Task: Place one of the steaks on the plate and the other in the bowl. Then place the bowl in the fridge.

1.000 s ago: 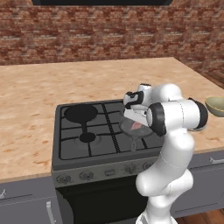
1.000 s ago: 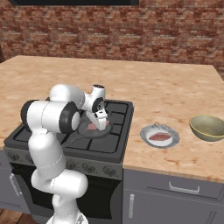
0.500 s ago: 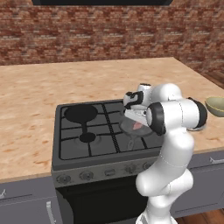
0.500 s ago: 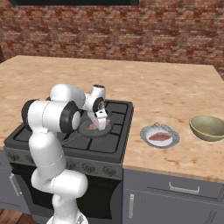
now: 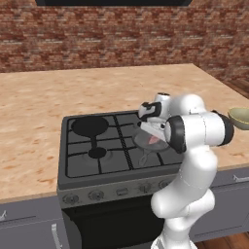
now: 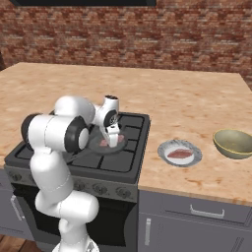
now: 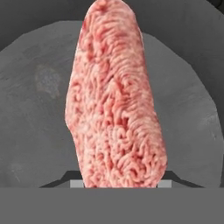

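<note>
One steak lies in the grey frying pan on the stove's right side. My gripper is down in that pan, and its fingertips press against both sides of the meat, shut on it. In the left base view the gripper stands over the pink slab. The other steak rests on the plate, on the counter right of the stove. Further right stands the olive bowl, with nothing in it; its edge also appears at the right of the left base view.
A black skillet sits on the stove's left burners. The stove is set into a wooden counter with a brick wall behind. Grey drawers run below the counter's front edge.
</note>
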Available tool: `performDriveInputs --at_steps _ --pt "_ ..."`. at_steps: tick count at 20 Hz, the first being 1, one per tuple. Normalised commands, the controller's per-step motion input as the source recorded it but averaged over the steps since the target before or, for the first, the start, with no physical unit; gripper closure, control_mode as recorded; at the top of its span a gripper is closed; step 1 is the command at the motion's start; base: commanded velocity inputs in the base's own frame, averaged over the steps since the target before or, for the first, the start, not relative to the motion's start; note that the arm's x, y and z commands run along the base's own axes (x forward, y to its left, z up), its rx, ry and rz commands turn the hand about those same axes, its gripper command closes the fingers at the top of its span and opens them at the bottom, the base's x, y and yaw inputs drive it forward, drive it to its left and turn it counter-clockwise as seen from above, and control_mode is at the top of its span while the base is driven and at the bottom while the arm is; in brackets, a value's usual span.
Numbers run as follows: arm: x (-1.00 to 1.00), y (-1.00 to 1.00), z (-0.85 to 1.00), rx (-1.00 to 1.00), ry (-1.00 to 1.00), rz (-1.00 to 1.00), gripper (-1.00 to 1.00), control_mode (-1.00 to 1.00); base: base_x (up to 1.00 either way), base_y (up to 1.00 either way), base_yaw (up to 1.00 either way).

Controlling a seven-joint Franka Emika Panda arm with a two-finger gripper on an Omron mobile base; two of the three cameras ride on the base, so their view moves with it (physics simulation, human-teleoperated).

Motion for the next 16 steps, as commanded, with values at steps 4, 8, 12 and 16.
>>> performDriveInputs --at_steps 4,8,12,16 --pt "-0.38 0.01 0.0 0.0 -0.08 -0.05 1.0 -1.0 0.0 0.0 0.0" --pt "-0.33 0.1 0.24 -0.06 0.0 -0.03 1.0 -1.0 0.0 0.0 0.0" --pt "-0.19 0.07 0.57 -0.11 0.0 -0.03 1.0 -1.0 0.0 0.0 0.0" --pt "-0.01 0.02 0.83 -0.06 -0.02 -0.01 1.0 -1.0 0.0 0.0 0.0"
